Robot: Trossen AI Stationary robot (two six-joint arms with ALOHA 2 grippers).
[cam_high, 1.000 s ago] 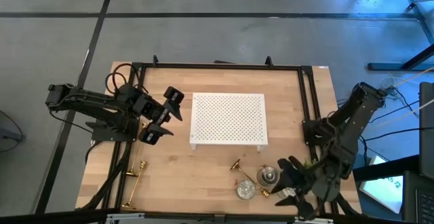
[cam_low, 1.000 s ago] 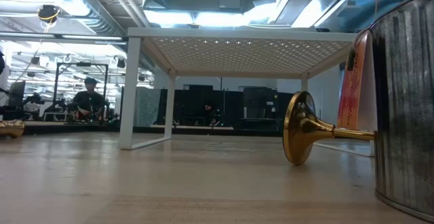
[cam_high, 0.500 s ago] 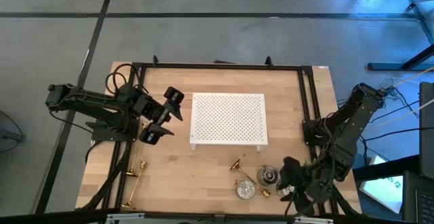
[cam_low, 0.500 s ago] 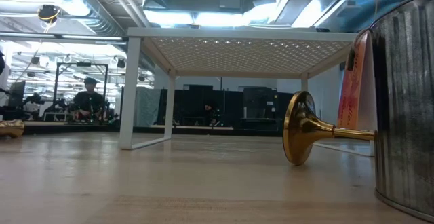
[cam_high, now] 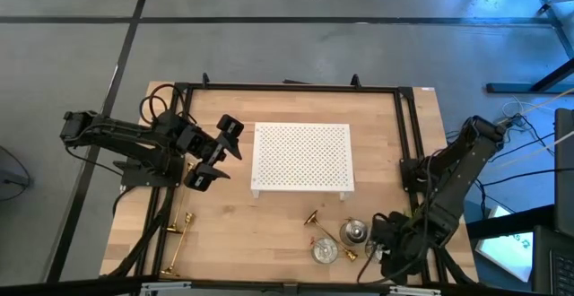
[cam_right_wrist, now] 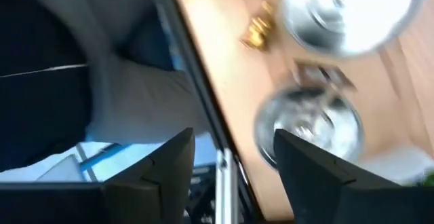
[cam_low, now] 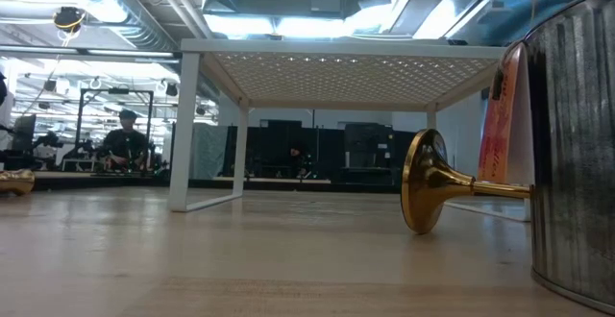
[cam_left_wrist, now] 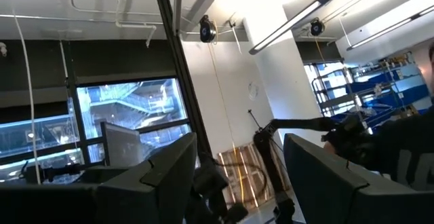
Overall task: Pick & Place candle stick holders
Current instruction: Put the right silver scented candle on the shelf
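Silver holders (cam_right_wrist: pixel 308 125) are sitting just past our right gripper's (cam_right_wrist: pixel 234 156) parted, empty fingers (cam_right_wrist: pixel 152 170); left gripper (cam_high: pixel 215 152) hanging open too.

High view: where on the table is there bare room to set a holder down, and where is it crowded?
Bare wood lies between the white stand and the table's far edge, and in front of the stand toward the gold candlestick. It is crowded at the near right, where silver holders sit beside the right gripper.
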